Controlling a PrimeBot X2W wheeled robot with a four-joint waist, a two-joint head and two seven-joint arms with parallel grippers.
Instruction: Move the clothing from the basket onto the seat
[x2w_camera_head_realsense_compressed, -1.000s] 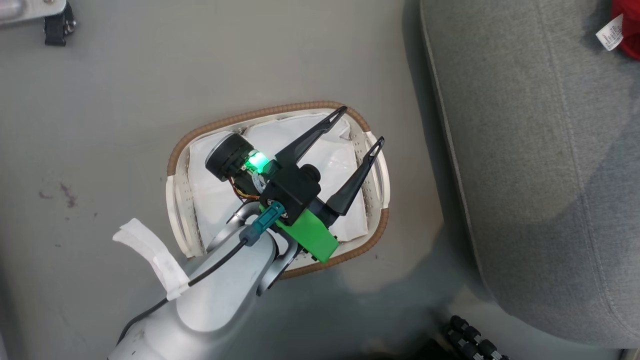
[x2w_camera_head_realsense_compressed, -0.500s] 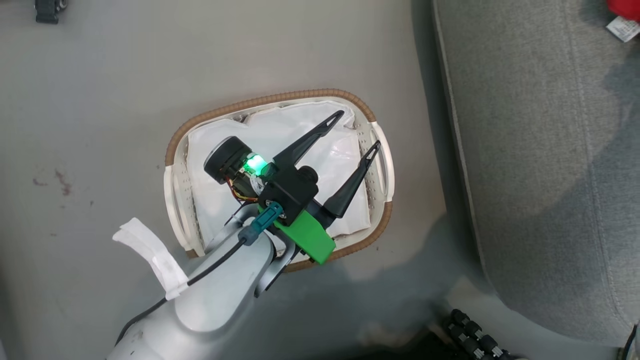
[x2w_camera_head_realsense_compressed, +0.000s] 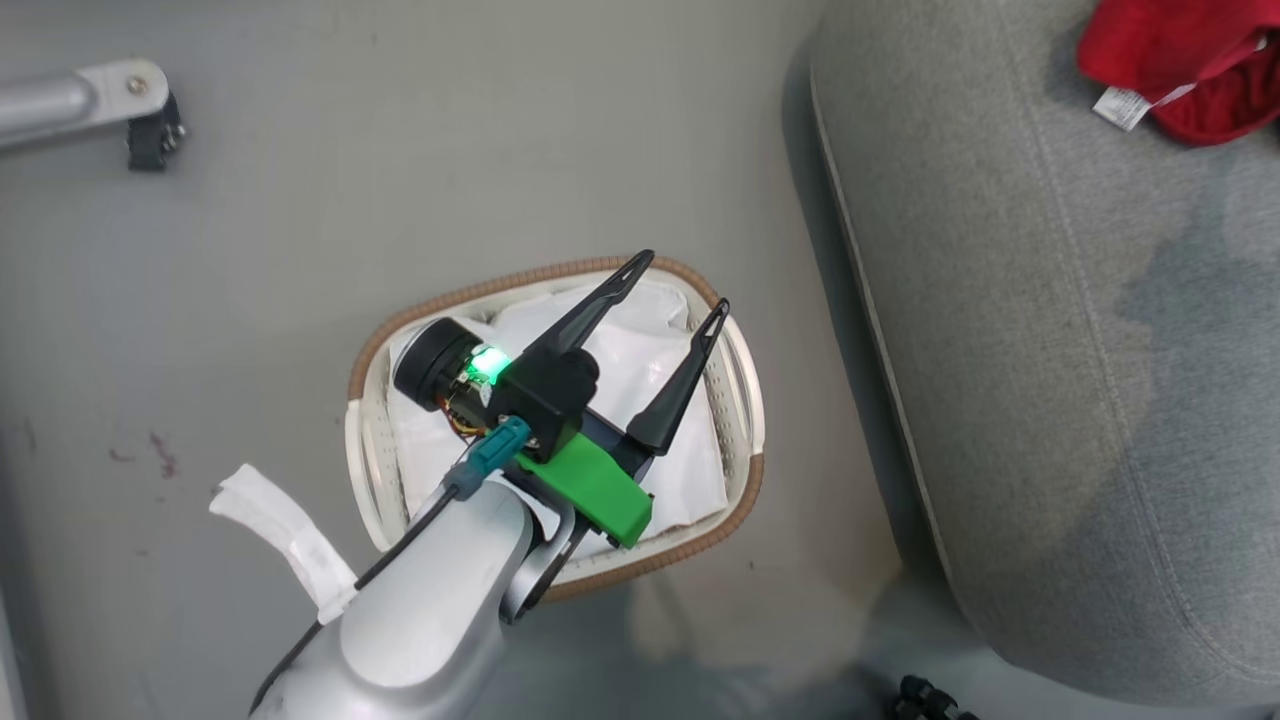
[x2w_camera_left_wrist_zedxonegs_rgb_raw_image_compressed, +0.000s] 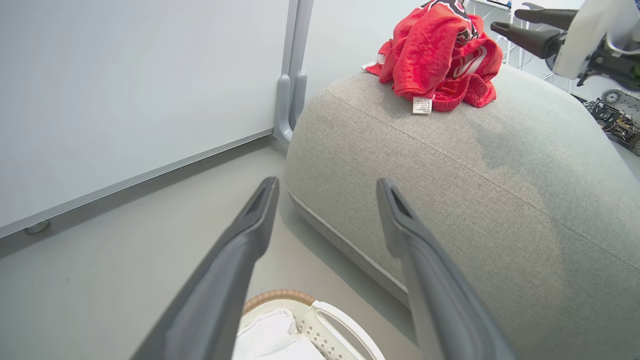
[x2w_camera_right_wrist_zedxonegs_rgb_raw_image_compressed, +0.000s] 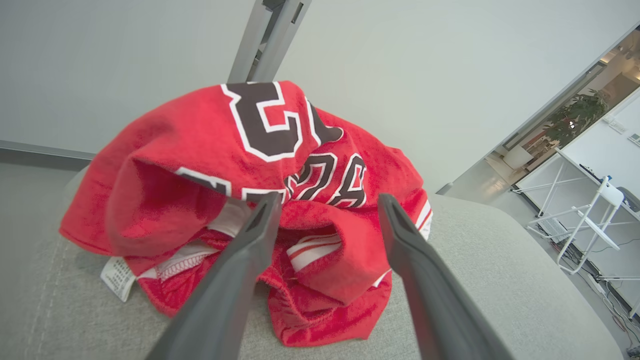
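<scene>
grey floor (x2w_camera_head_realsense_compressed: 400, 150) on your left carries the basket (x2w_camera_head_realsense_compressed: 360, 470), white liner (x2w_camera_head_realsense_compressed: 640, 345) inside; your left gripper (x2w_camera_head_realsense_compressed: 682, 282) hangs above it, fingers wide apart, empty. rightward, red clothing (x2w_camera_head_realsense_compressed: 1180, 60) lies heaped on the sofa (x2w_camera_head_realsense_compressed: 1050, 400); your right gripper (x2w_camera_right_wrist_zedxonegs_rgb_raw_image_compressed: 328, 200) gapes beside it, holding nothing.

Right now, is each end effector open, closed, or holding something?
Left end effector: open, empty, above the oval cream perforated plastic basket.
Right end effector: open, empty, facing the red fabric clothing on the grey woven sofa.
</scene>
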